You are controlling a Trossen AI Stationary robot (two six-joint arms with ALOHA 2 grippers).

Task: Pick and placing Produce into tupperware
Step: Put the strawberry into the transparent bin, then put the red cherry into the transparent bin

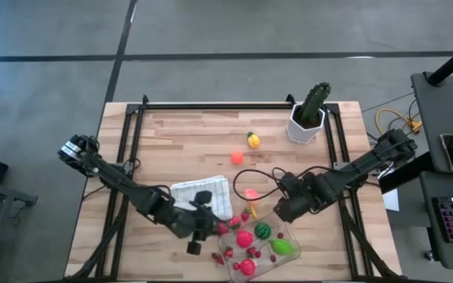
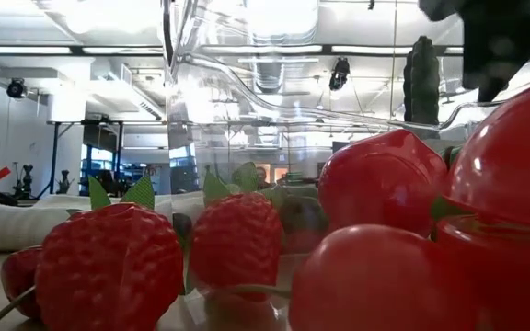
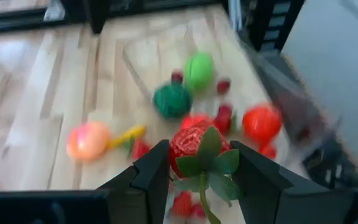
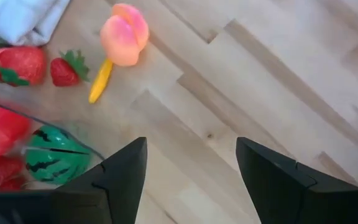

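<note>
- Wooden slat table [image 1: 187,149] fills the lower middle of my overhead feed, with a white checked folded cloth [image 1: 203,194] near its middle.
- My left gripper [image 3: 197,171] is clenched on a red toy strawberry [image 3: 194,144] beside the clear rectangular plastic tupperware [image 1: 289,236], which holds several produce pieces.
- My right gripper [image 4: 191,162] stands released over bare wood, near a pink toy peach [image 4: 125,34].

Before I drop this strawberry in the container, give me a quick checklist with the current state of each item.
1. Left gripper shut on the strawberry: ok.
2. Left gripper over the container: not ok, it sits at the rim by the cloth.
3. Room left in the container: ok.
4. Right gripper open, empty, beside the container: ok.
5. Peach and banana outside the container: not ok.
</note>
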